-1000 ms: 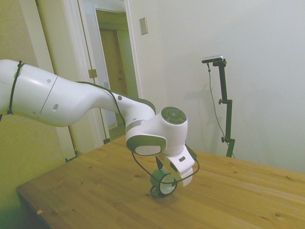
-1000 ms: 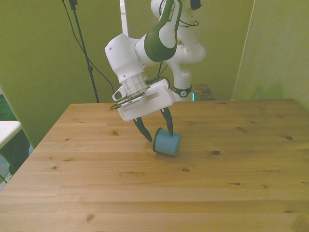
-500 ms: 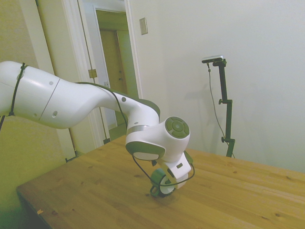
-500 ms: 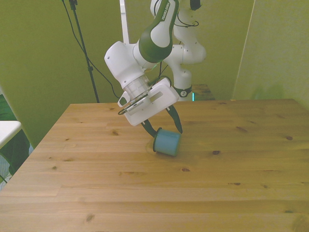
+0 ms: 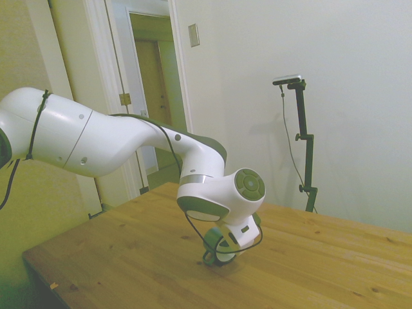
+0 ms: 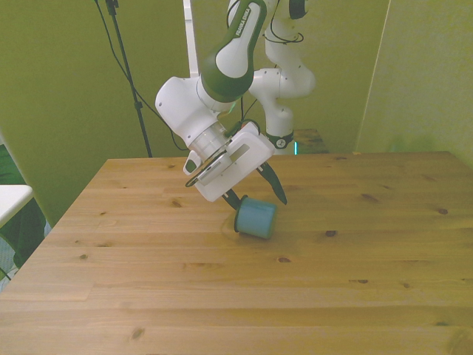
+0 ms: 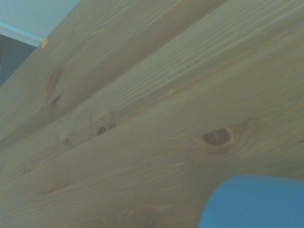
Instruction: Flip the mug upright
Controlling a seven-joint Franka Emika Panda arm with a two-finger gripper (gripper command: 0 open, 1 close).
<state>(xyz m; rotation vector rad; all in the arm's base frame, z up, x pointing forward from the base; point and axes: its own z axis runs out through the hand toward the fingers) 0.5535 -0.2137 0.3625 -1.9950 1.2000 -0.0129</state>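
The teal-blue mug (image 6: pixel 256 217) lies on its side near the middle of the wooden table (image 6: pixel 222 296). In the side view the mug (image 5: pixel 219 248) shows its white inside, and its loop handle rests against the table. My gripper (image 6: pixel 255 198) is tilted steeply over the mug's far end and is open. One dark finger stands on each side of the mug body, and I cannot tell whether they touch it. The wrist view shows a blurred blue corner of the mug (image 7: pixel 251 202) against the wood grain.
The table's edges (image 5: pixel 38 264) lie well away from the mug on every side. A doorway (image 5: pixel 151 84) and pale walls stand behind the table in the side view.
The wrist has tilted further and shifted sideways, bringing the open fingers around the mug's far end. The mug has stayed in place on its side.
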